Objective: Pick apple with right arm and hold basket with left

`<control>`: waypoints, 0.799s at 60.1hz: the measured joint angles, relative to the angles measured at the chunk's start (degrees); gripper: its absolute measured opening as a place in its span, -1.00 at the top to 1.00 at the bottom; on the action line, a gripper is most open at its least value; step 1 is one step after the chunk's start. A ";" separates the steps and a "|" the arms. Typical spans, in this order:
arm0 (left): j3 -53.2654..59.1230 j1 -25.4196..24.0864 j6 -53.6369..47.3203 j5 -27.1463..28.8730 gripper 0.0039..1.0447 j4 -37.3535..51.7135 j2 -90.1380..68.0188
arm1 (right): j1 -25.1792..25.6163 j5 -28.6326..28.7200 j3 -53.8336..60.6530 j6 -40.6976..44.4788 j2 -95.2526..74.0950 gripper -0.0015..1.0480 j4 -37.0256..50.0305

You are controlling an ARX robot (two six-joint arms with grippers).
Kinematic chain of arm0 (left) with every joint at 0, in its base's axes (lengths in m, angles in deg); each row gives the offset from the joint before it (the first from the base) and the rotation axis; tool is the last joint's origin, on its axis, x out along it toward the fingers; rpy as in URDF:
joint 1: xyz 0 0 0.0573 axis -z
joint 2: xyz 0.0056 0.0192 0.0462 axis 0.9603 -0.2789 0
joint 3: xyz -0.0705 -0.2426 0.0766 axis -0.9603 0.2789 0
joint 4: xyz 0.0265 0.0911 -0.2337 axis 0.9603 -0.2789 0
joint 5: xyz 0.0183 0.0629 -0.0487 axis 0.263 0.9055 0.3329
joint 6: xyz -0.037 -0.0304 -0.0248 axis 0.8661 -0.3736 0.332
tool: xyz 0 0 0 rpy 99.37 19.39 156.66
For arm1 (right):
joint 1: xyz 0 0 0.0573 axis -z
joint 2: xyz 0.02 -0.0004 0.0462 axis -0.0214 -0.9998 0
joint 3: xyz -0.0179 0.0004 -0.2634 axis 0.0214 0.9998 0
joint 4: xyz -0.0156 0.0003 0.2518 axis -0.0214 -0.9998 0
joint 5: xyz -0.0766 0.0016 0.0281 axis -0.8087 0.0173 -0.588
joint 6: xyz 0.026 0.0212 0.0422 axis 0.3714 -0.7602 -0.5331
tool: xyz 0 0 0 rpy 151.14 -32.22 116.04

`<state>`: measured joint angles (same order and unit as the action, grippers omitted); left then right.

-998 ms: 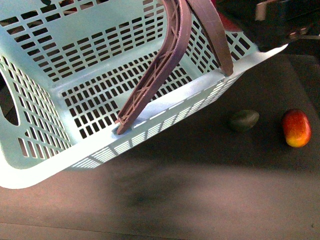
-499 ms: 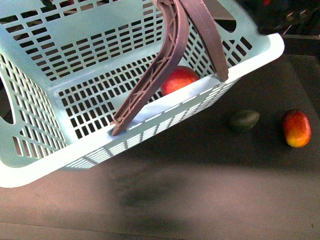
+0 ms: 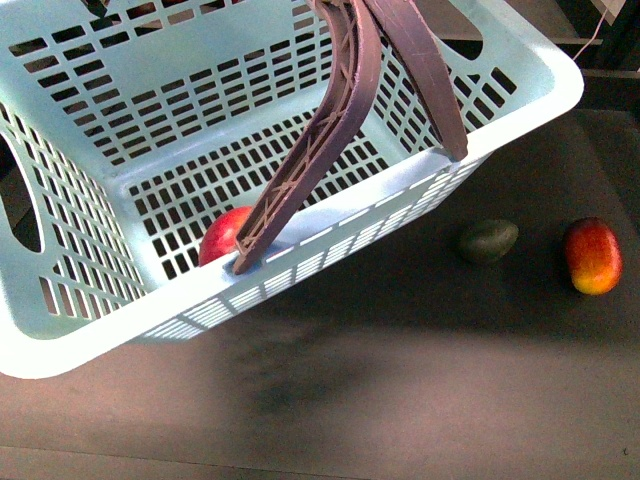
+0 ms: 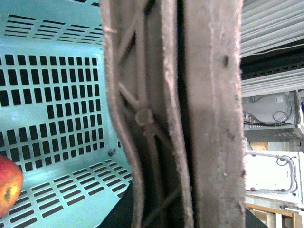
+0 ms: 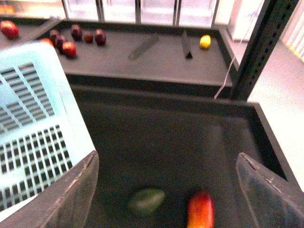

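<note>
The basket (image 3: 100, 330) takes up the left and far part of the front view, with its open top facing the camera and its near rim running diagonally across the table (image 3: 400, 390). The table is a dark surface. The right wrist view shows a raised lip along its far and right edges and an upright post (image 5: 266, 42) at the far right corner. The bare surface near and right of the basket is open. The two brown handles (image 3: 335, 130) rise together from the near rim and leave the top of the picture. In the left wrist view they run down the middle of the frame side by side. The left pincer's fingers do not show, so its state cannot be told. The right pincer (image 5: 166, 156) hangs above the table right of the basket, fingers spread wide, holding and touching nothing. The apple (image 3: 222, 238) lies inside the basket on its floor, against the near wall, just left of the left handle's foot. A red-yellow fruit (image 3: 592, 256) and a green fruit (image 3: 489, 240) lie on the table to the right, near each other but apart, clear of the basket.
</note>
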<state>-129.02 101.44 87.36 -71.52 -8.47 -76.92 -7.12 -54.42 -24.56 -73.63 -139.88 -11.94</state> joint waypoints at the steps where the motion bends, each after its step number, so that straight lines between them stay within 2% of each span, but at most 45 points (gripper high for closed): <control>1: 0.00 0.00 0.20 -0.04 0.73 0.00 0.00 | 0.07 0.09 0.39 -0.04 0.28 -0.25 0.28; 7: -0.02 0.00 0.44 0.26 0.73 0.00 0.00 | 1.14 1.05 4.37 -0.39 4.11 0.15 1.20; 12: -0.02 0.00 0.46 0.28 0.73 0.02 0.00 | 4.52 5.20 7.37 -0.48 7.15 0.52 0.87; 21: -0.02 0.00 0.52 0.28 0.73 0.00 0.00 | 5.68 5.53 10.21 -0.44 11.26 0.96 -0.31; 48: -0.02 0.00 0.52 0.26 0.73 0.00 0.00 | 5.70 5.62 15.23 -0.76 23.28 0.96 -7.32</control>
<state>-129.05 101.44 87.88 -71.26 -8.47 -76.92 -1.41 -48.80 -9.32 -74.39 -116.60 -19.26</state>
